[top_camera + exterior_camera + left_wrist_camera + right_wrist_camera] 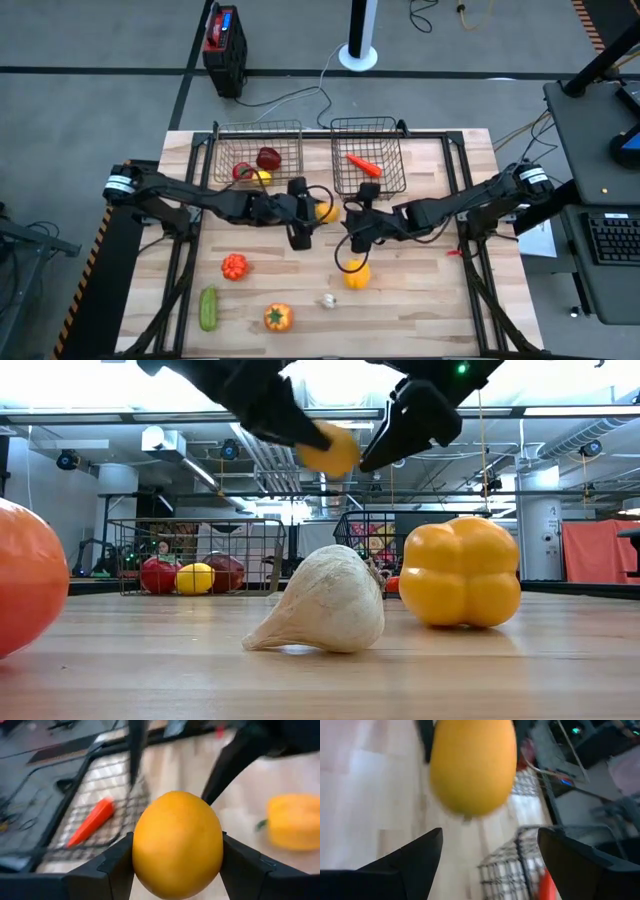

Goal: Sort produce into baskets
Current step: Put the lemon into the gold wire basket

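Orange (177, 844) pinched between the left gripper (177, 870)'s two dark fingers, held up off the wooden table (420, 290) near its middle, just in front of the gap between the two wire baskets. Right gripper (490, 857) close by, facing it, fingers spread wide with nothing between them; the orange hangs just beyond their tips in the right wrist view. Low view puts both grippers above the table with the orange between them, gripped only by the left. Left basket (225, 140) at the far edge holds a dark red apple (268, 157), a red tomato (241, 171) and a lemon (262, 177), bunched together. Right basket (340, 135) just beside it holds a carrot (362, 164) lying at a slant. On the near half of the table, loose: yellow pepper (357, 274) just in front of the right gripper, white garlic (328, 300) near it, orange-red tomato (278, 317) closer to the near edge, a ribbed red tomato (233, 266) to the left, green cucumber (208, 307) lying lengthwise at the near left. From table height the garlic lies on its side with the yellow pepper also on its side just behind it.
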You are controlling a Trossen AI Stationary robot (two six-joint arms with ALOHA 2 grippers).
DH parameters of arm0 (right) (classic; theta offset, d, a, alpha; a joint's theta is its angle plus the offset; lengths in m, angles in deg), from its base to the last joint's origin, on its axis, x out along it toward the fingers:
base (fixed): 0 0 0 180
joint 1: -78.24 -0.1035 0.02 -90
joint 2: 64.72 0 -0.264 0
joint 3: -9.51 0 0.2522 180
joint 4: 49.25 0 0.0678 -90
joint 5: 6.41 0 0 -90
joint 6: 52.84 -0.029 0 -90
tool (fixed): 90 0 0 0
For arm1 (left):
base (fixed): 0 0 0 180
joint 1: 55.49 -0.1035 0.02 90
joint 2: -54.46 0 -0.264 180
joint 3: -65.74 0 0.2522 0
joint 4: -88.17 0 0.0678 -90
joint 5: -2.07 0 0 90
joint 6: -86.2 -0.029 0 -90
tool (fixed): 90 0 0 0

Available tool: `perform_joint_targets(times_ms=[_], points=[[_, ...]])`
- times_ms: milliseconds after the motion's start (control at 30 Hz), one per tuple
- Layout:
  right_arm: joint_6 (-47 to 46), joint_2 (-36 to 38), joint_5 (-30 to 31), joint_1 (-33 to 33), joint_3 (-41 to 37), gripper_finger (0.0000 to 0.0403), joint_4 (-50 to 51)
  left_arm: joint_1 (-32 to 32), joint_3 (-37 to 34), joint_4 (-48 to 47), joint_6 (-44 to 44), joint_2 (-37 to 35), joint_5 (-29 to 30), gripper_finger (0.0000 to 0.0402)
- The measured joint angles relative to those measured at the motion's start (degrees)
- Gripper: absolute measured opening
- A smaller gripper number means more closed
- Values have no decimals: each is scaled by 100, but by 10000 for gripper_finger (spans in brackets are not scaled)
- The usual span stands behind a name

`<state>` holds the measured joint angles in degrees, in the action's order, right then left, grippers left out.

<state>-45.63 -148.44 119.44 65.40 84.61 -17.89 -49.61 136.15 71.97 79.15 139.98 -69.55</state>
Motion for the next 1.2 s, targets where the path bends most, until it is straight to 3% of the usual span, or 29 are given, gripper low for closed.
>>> perform_joint_targets(times_ms=[167,300,533,700,900,1200], points=[[-348,56,101,89,11,320,243,-389,0,-1238,46,-475,559,218],[-422,79,103,151,15,319,189,-1073,0,-2139,91,-896,703,218],[-475,79,73,181,15,309,149,-2877,195,-3731,425,-1227,212,218],[-474,79,16,181,15,312,95,-3867,864,-5167,436,-842,35,218],[-525,79,14,181,15,310,55,-4804,1432,-5939,-174,-156,-286,218],[-588,74,-188,177,15,309,59,-5103,1657,-6062,-695,549,-265,216]])
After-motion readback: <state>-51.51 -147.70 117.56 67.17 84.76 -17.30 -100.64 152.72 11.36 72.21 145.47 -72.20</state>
